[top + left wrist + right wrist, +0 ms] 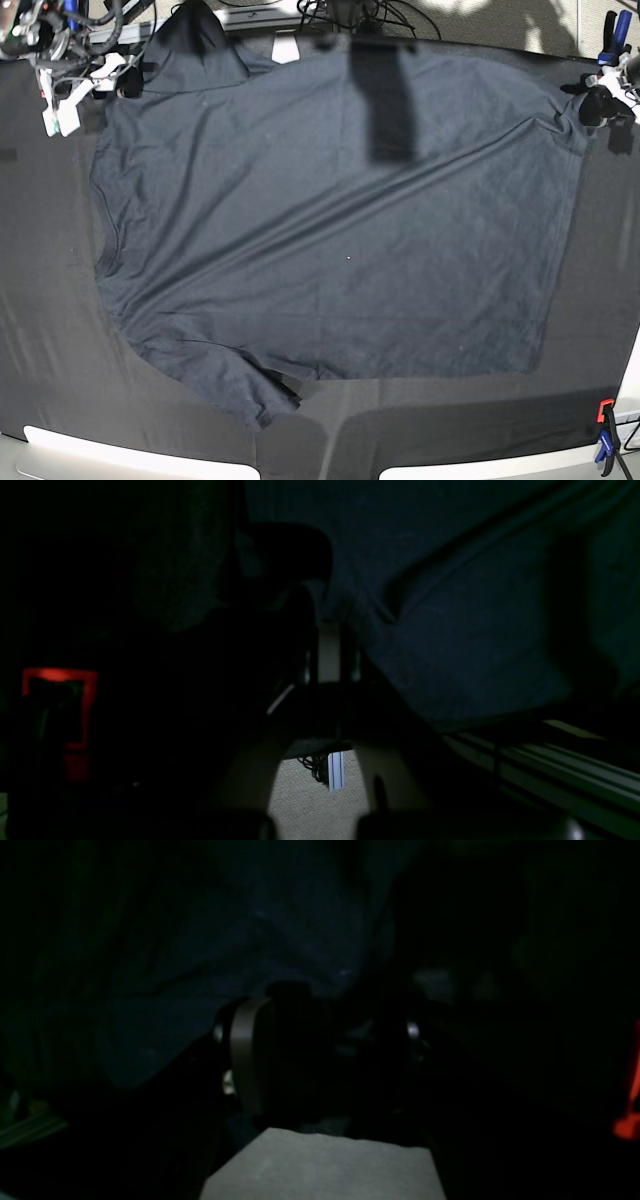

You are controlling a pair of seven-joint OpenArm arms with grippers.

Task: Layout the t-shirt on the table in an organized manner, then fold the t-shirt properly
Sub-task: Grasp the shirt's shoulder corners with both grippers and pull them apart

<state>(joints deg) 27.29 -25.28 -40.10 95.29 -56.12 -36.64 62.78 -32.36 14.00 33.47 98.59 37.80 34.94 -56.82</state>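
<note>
T-shirt [330, 230] lies spread mid-surface [40, 340], collar at 9 o'clock. Left claw [592, 105] at 2 o'clock pinches its corner, likely tensioning; right claw [55, 100] at 10 o'clock spread, empty.

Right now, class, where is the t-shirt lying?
In the base view, the t-shirt is spread across the table, collar towards the view's left, one sleeve near the bottom edge.

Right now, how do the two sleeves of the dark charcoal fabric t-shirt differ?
Far sleeve runs past the far edge of the black cloth table, fairly smooth; near sleeve lies fully on the table, creased at its tip. Both spread outward from the t-shirt body, unfolded.
</note>
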